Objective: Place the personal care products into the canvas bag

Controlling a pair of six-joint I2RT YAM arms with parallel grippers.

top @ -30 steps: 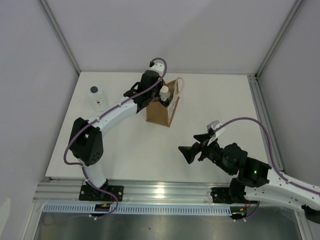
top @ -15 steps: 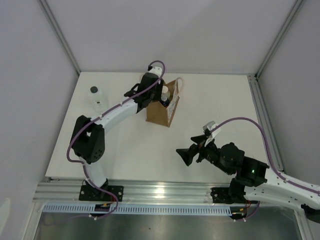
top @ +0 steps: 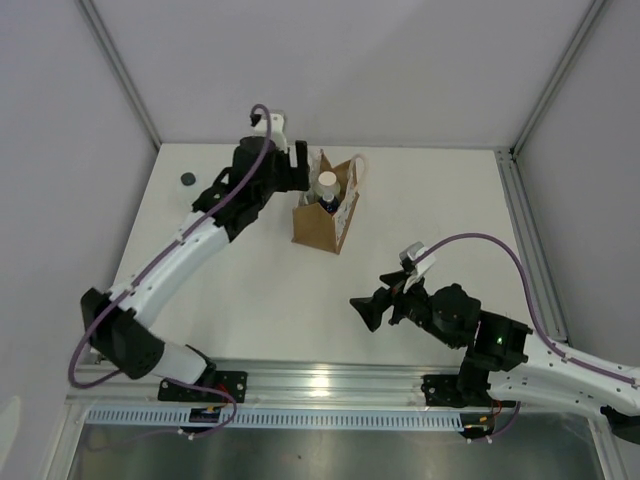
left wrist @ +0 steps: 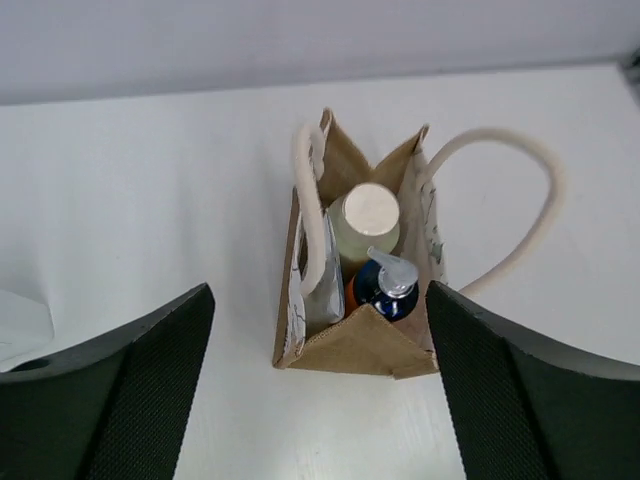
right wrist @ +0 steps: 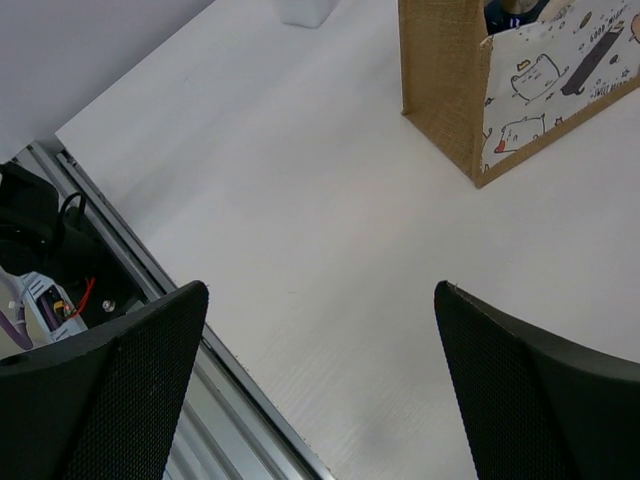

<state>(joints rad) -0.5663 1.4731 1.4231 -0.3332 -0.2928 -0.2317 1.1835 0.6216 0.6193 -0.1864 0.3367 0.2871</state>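
Both grippers stand spread wide and hold nothing. The left gripper (left wrist: 318, 295) hangs over the canvas bag (left wrist: 360, 350), which stands upright on the table (left wrist: 150, 200) right below it, framed between its fingers in the wrist view. Inside the bag a cream-white bottle (left wrist: 365, 215) and a dark-blue bottle (left wrist: 385, 288) with a whitish pump top stand side by side, the dark-blue one nearer the gripper's base. The clear bottle (top: 187, 180) stands on the table well off to this gripper's left rear, only its dark cap showing past the arm. The right gripper (right wrist: 315, 290) hovers over the table, the bag well ahead of it and a metal rail (right wrist: 230, 420) close behind.
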